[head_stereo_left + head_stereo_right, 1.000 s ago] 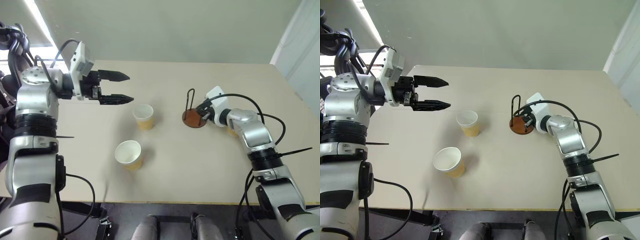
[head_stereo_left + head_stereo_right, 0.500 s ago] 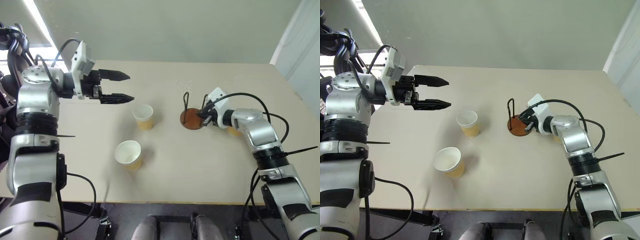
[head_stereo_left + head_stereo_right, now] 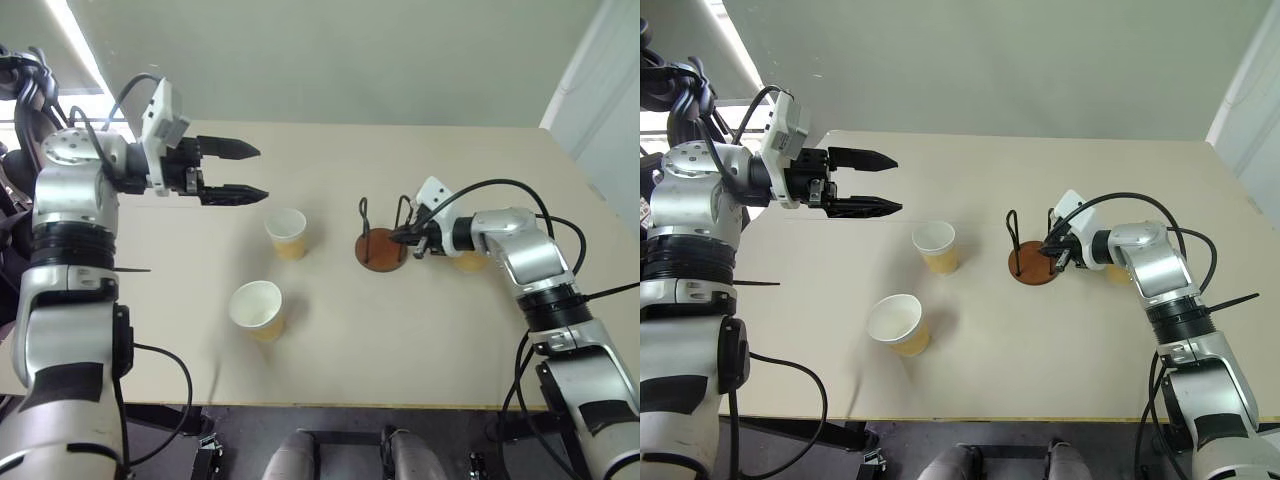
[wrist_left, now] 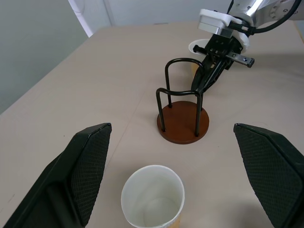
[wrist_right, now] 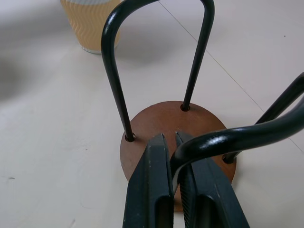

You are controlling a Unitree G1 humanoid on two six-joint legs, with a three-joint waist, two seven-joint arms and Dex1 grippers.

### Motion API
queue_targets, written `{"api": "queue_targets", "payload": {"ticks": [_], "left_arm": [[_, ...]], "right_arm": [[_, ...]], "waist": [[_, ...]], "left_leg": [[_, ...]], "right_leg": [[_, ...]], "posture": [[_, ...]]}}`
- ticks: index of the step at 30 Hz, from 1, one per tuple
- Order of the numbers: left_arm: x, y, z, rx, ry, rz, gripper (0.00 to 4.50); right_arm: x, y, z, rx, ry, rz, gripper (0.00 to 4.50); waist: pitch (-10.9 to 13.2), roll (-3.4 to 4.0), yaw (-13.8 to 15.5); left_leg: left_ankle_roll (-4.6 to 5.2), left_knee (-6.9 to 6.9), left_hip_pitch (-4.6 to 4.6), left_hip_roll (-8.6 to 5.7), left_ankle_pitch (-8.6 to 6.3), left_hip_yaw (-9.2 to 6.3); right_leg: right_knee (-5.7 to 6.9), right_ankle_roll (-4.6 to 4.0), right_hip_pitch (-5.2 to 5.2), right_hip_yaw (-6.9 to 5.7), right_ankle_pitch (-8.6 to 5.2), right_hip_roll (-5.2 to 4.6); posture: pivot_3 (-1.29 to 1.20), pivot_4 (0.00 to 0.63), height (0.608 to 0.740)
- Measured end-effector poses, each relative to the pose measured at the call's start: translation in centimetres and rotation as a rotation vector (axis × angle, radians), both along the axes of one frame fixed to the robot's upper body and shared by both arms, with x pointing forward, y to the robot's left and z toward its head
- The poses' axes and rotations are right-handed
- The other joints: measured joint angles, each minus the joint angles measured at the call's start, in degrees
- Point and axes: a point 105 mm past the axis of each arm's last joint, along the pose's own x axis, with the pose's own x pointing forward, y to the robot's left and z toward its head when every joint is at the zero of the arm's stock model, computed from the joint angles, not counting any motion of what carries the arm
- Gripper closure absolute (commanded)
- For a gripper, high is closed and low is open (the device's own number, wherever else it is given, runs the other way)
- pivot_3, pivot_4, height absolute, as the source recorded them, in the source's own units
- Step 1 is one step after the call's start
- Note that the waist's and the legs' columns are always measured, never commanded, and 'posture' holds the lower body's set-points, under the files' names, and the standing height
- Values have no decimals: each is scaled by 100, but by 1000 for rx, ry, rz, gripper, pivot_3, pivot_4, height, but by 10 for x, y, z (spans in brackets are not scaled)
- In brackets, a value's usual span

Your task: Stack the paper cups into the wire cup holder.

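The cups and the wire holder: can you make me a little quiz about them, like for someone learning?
1. True or false: a paper cup already sits inside the wire holder.
2. What is the right end effector pinching?
A. a cup's rim
B. a black wire loop of the holder
C. nothing
3. Fill in: the left end effector hangs over the table with its fingers ____.

Key
1. False. The holder is empty; two cups, the far cup and the near cup, stand on the table to its left, and a third cup stands behind the right arm.
2. B
3. open
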Motion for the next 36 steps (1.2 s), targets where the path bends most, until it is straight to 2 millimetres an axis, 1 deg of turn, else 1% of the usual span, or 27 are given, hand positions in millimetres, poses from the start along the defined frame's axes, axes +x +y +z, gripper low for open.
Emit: {"api": "queue_targets", "payload": {"ticks": [8,22,23,25,31,36], "left_arm": [[1,-2,-1,-2,0,-7,65],[2,-4,-2,-8,-4,-13,65],[2,-4,-1,-8,-4,-13,65],[2,-4,-1,-8,-4,-13,65],[2,-4,-1,-8,-4,-13,65],[2,-4,-1,-8,-4,-13,65]], "right_arm": [[-3,-2,1,-7,27,-21,4472],[-7,-6,0,-23,38,-3,4472],[-7,-5,0,-28,37,1,3900],[-7,-6,-3,-34,45,3,3426],[-6,-7,-9,-55,59,0,1459],[-5,-9,-11,-60,58,-4,1459]], "waist": [[0,0,3],[0,0,1],[0,0,1],[0,0,1],[0,0,2],[0,0,2]], "left_leg": [[1,0,0,0,1,0],[2,0,1,0,1,0],[2,0,1,0,1,0],[2,0,0,0,2,0],[3,0,0,0,2,0],[3,0,0,0,2,1]], "right_leg": [[0,0,0,0,0,0],[2,0,1,0,0,0],[2,0,1,0,0,0],[2,0,0,0,0,0],[1,0,0,0,0,0],[1,0,0,0,0,0]], "posture": [[0,150,740],[0,150,740],[0,150,740],[0,150,740],[0,150,740],[0,150,740]]}}
